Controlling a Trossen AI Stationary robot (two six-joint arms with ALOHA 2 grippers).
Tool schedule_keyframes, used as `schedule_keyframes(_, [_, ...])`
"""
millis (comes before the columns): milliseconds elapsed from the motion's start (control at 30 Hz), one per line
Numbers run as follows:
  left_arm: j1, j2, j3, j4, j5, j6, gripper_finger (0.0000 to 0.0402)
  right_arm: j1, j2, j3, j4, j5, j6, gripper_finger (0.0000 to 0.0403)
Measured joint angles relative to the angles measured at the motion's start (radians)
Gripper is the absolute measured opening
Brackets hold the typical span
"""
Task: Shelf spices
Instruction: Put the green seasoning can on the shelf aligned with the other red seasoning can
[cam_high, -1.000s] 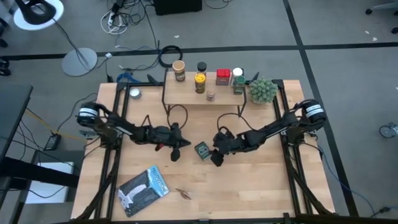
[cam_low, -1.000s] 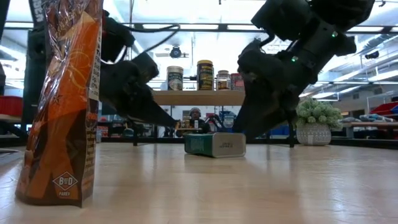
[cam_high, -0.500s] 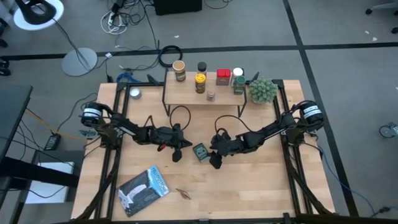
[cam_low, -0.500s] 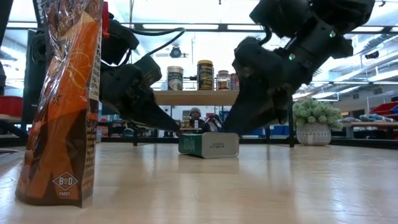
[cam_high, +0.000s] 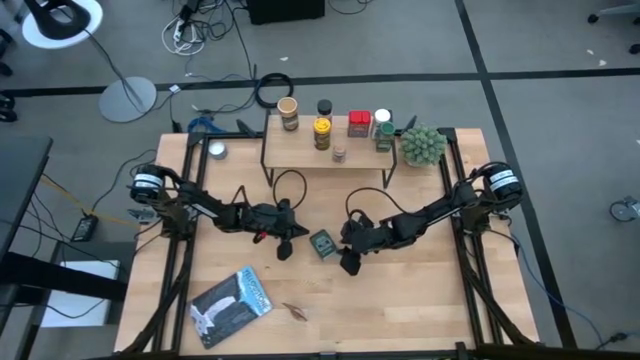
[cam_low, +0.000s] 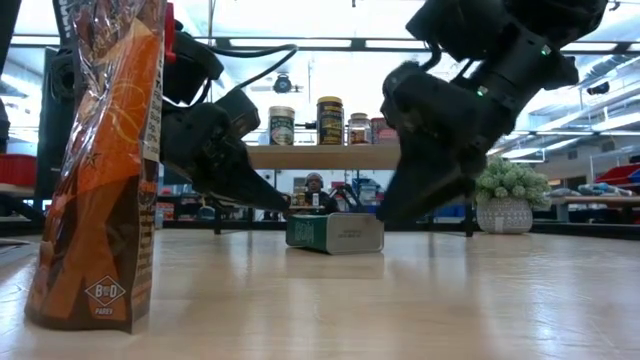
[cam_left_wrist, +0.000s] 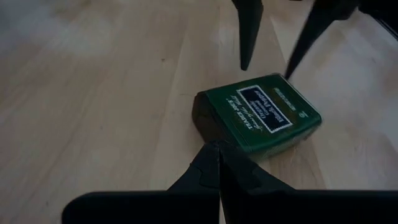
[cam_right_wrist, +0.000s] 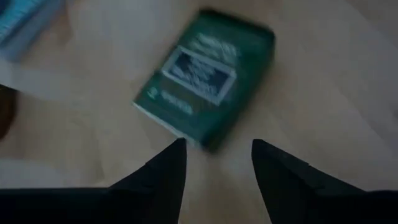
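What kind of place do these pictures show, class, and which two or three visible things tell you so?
Probably a robotics lab or workshop. Two robot arms are mounted at a wooden table, loose cables trail over the grey carpet floor, and a small shelf of spice jars looks set up as a practice task.

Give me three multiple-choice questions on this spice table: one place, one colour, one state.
1. Where is the potted plant?
A. at the shelf's right end
B. on the packet
C. under the shelf

2. What colour is the tin lying on the table?
A. red
B. green
C. yellow

3. How is the left gripper?
A. wide open
B. shut
C. holding a jar

Answers: 1 A, the high view shows it beside the shelf's right end. 2 B, both wrist views show it green. 3 B, its fingers meet, holding nothing.
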Motion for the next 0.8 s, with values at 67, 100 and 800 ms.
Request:
schedule_keyframes(67, [0.0,0.0,-0.001,-0.001,0.0,0.0,0.0,0.004,0.0,0.0,-0.037,0.003,0.031,0.0178])
schedule_keyframes(100, [0.0,0.0,-0.001,-0.001,0.0,0.0,0.0,0.006,0.001,0.0,-0.039,0.003,0.035,0.0177])
schedule_keyframes(800, [0.0,0.0,-0.001,-0.002,0.0,0.0,0.0,0.002,-0.001,0.001,-0.006,0.086,-0.017,0.0155])
